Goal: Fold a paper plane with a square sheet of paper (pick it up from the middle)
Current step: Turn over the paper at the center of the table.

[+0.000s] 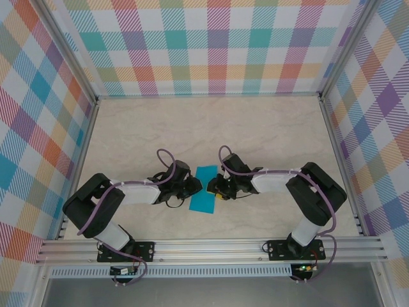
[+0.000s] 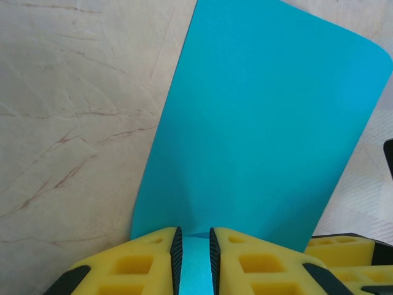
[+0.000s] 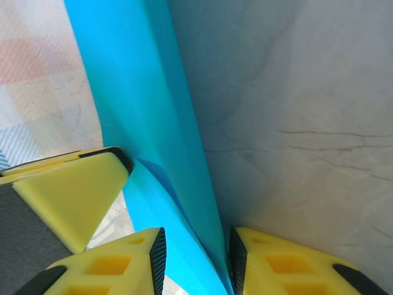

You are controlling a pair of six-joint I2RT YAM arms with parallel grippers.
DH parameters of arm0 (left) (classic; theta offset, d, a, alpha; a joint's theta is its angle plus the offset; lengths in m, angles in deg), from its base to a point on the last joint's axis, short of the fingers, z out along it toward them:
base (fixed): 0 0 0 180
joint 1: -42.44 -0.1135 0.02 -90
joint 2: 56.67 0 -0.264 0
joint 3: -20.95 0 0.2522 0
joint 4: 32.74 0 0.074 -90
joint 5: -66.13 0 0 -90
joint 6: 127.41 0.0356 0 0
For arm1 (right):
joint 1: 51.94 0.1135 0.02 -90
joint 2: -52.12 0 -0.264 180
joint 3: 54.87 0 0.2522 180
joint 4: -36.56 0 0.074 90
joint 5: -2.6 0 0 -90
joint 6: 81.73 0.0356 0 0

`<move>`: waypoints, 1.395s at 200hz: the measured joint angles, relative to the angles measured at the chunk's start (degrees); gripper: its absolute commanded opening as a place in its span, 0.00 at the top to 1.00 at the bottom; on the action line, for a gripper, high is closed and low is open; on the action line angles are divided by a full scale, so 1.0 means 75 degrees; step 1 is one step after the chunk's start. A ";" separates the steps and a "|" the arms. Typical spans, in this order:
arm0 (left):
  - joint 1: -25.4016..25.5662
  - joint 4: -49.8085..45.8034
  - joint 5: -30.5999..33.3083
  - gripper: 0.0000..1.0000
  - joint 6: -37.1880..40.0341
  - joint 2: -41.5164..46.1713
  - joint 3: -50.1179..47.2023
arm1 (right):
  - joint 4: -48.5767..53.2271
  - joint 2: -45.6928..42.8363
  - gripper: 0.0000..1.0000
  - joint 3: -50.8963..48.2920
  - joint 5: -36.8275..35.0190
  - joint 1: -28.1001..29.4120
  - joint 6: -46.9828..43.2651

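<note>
Seen from above, the left gripper (image 1: 189, 188) lies low over the marbled table (image 1: 268, 128) and points right, with the square sheet of paper (image 1: 205, 192) directly at its fingertips. Its wrist camera shows the two yellow fingers (image 2: 147, 264) drawn close, black pads apart around a thin strip of the sheet's near edge. Beyond the tips the teal paper spreads ahead and to the right, and its far right corner looks rounded. Across the sheet, the right gripper (image 1: 220, 187) faces left, tips at the paper's opposite edge. In its wrist view the jaws stand part open, around the paper that runs between them and touches only the right pad. From there the sheet rises ahead and leftward as a steep band, with a lengthwise line dividing a lighter face from a darker one. Just left of those tips sits one yellow finger (image 3: 67, 196) of the left gripper.
</note>
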 measured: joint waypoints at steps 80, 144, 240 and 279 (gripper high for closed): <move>0.0000 -0.0312 0.0425 0.77 -0.0067 0.0428 -0.0111 | -0.0420 -0.0015 0.62 -0.0189 -0.0015 0.0015 -0.0064; 0.0000 -0.0332 0.0452 0.77 -0.0070 0.0458 -0.0111 | -0.0822 0.0073 0.71 -0.0204 0.0289 0.0015 -0.0382; 0.0012 -0.1754 0.1749 0.67 -0.0216 0.3346 -0.0659 | 0.2203 -0.1166 0.89 0.1364 -0.0711 0.0015 -0.2011; -0.0064 -0.2532 0.2299 0.60 -0.0239 0.4905 -0.1043 | 0.4908 -0.1714 0.89 0.3179 -0.2498 0.0029 -0.3016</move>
